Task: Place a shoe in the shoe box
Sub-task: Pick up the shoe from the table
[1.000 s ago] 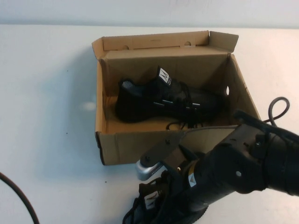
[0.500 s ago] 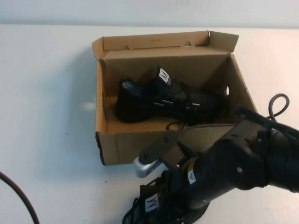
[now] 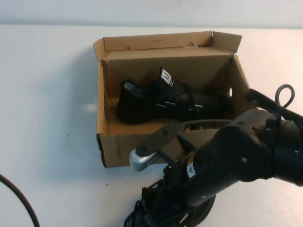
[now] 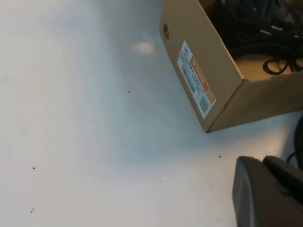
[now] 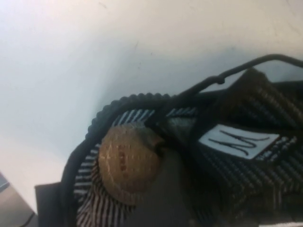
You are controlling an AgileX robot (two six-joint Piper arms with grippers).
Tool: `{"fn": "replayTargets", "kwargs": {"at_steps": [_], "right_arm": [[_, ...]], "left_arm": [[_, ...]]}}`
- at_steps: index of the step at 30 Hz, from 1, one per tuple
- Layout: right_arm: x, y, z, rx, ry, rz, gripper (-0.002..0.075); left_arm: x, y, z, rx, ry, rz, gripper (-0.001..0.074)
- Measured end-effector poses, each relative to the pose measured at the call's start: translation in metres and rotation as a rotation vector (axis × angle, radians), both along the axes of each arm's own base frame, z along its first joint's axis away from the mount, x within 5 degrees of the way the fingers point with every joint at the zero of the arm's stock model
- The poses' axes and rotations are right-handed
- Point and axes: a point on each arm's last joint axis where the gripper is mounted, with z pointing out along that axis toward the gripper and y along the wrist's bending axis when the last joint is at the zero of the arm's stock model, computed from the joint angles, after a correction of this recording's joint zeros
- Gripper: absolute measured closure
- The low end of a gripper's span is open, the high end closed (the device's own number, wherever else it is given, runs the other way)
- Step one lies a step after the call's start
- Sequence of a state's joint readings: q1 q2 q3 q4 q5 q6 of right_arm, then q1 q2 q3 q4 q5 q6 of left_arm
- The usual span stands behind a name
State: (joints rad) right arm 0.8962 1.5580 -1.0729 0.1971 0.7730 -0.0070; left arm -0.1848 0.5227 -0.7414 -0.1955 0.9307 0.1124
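From above, one shoe (image 3: pixel 165 101) already lies in the shoe box (image 3: pixel 113 142); your right gripper (image 3: pixel 163 208) hangs over the second shoe (image 3: pixel 142 215) outside it, spread fully open. Left gripper (image 4: pixel 265 194) is pressed together, parked beside the box. Right wrist: that shoe's label (image 5: pixel 239 140) faces up, ready for grasping.

Black right arm (image 3: pixel 241 165), silver bracket (image 3: pixel 140 161), looped cable (image 3: pixel 284 97)
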Motion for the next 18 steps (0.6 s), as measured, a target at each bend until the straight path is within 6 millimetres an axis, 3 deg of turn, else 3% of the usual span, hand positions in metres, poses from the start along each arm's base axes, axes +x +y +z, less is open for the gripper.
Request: {"fn": "replayTargets", "kwargs": {"at_steps": [5,14,18], "right_arm": [[0.003,0.004,-0.014,-0.032,0.036,-0.018,0.0098],[0.009,0.011,-0.038,-0.085,0.074,-0.026,0.0094],[0.012,0.013,-0.045,-0.106,0.08,-0.022,0.0167]], "left_arm": [[0.0,0.0,0.0,0.0,0.0,0.0,0.0736],[0.0,0.0,0.0,0.0,0.0,0.0,0.0736],[0.0,0.0,0.0,0.0,0.0,0.0,0.0736]]}}
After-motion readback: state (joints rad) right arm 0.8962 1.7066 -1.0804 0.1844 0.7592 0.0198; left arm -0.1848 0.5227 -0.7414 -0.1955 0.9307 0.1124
